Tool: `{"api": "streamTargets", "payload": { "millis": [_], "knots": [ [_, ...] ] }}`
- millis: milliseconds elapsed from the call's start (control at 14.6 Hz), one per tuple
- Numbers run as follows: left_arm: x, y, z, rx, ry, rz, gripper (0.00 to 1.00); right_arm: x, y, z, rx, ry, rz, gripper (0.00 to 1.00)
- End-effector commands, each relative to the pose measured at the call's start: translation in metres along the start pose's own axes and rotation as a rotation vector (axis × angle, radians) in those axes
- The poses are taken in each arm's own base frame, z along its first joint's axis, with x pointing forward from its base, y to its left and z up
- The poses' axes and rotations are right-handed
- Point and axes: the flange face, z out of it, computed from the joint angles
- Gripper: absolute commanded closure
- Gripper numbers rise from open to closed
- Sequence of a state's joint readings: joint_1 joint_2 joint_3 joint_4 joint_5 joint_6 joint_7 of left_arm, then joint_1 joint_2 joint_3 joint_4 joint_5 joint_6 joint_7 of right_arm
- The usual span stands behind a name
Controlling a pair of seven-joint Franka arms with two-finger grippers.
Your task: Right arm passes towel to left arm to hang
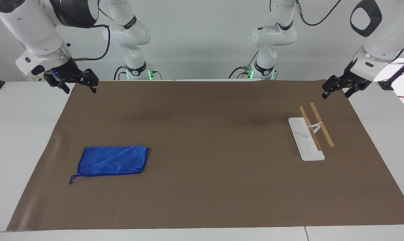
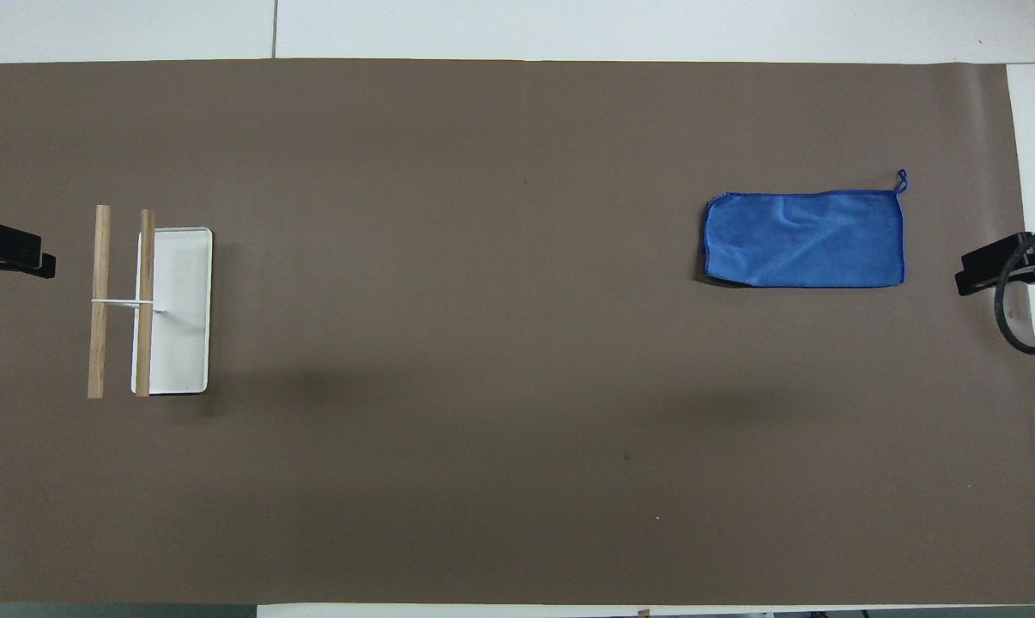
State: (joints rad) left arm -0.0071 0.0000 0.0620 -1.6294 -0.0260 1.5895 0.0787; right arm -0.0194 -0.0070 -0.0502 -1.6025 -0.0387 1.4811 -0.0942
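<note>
The blue towel lies flat on the brown mat toward the right arm's end of the table, its loop string at a corner; it also shows in the overhead view. The right gripper hangs open and empty in the air over the mat's edge at its own end, apart from the towel; its tip shows in the overhead view. The left gripper hangs open and empty over the mat's edge at the left arm's end, beside the rack; it also shows in the overhead view.
A towel rack with a white flat base and two wooden bars stands on the mat toward the left arm's end. The mat covers most of the white table.
</note>
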Motion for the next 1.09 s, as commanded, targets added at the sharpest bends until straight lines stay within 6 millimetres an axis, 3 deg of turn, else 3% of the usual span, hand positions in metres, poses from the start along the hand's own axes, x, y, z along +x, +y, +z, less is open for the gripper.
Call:
{"api": "streamTargets", "payload": {
  "millis": [0, 411, 479, 616, 821, 1026],
  "knots": [
    [-0.008, 0.001, -0.001, 0.017, 0.002, 0.013, 0.0, -0.003, -0.002, -0.003, -0.004, 0.011, 0.016, 0.0],
    [-0.008, 0.001, -0.002, 0.017, 0.003, 0.013, 0.0, -0.001, -0.009, -0.003, -0.006, 0.027, -0.004, 0.0],
    [-0.008, 0.001, -0.001, 0.017, 0.002, 0.013, 0.0, 0.0, -0.018, -0.002, -0.007, 0.028, -0.024, 0.0],
    [-0.008, 0.001, -0.002, 0.017, 0.003, 0.013, 0.0, 0.015, -0.026, -0.003, 0.067, 0.114, -0.031, 0.0],
    [-0.008, 0.0, -0.002, 0.017, 0.003, 0.012, 0.0, 0.073, -0.031, 0.063, 0.057, 0.104, -0.031, 0.0],
    [-0.008, 0.0, -0.002, 0.017, 0.003, 0.012, 0.0, 0.118, -0.035, 0.121, 0.047, 0.144, -0.033, 0.0]
  ]
}}
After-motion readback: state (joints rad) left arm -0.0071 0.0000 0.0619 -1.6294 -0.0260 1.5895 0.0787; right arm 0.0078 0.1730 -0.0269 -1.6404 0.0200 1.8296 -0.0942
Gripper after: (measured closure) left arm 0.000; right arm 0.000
